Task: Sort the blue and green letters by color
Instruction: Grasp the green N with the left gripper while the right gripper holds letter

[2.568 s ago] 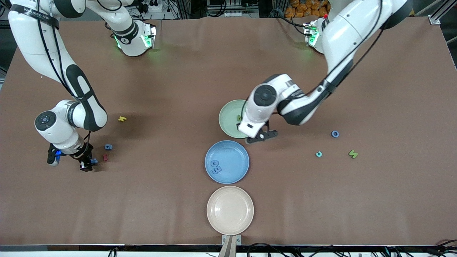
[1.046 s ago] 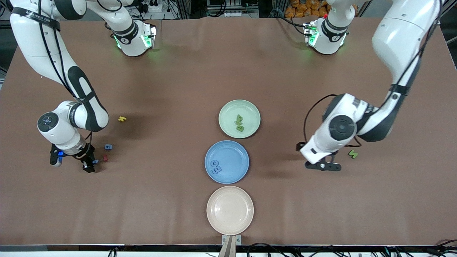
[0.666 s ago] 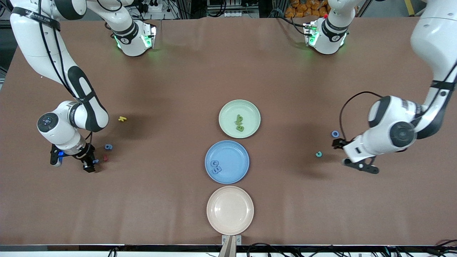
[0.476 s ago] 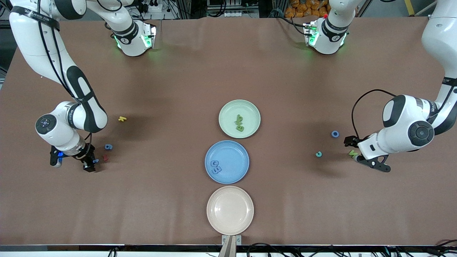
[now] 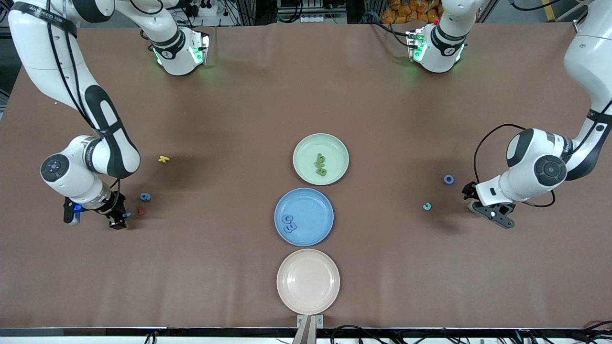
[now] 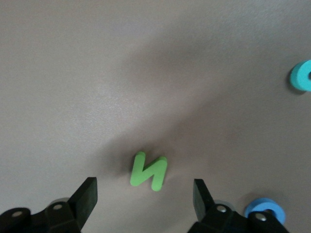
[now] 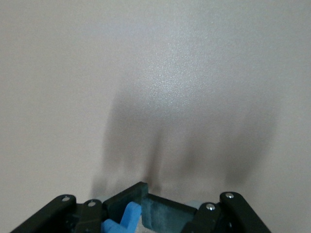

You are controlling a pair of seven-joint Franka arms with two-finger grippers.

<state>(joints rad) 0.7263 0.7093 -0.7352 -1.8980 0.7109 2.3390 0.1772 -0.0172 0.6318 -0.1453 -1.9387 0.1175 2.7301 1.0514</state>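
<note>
We see three plates [image 5: 334, 145] in a row mid-worktop [image 5: 229, 110], letters [image 5: 320, 165] lying in the two farther from the front camera, loose letters near each worktop end.

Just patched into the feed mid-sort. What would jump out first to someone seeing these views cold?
Three plates in a row mid-table: the green plate holding green letters, the blue plate holding blue letters, and a bare beige plate nearest the front camera. At the left arm's end, the left gripper hangs open-jawed over a green N. At the right arm's end, the right gripper is shut on a blue letter.
</note>
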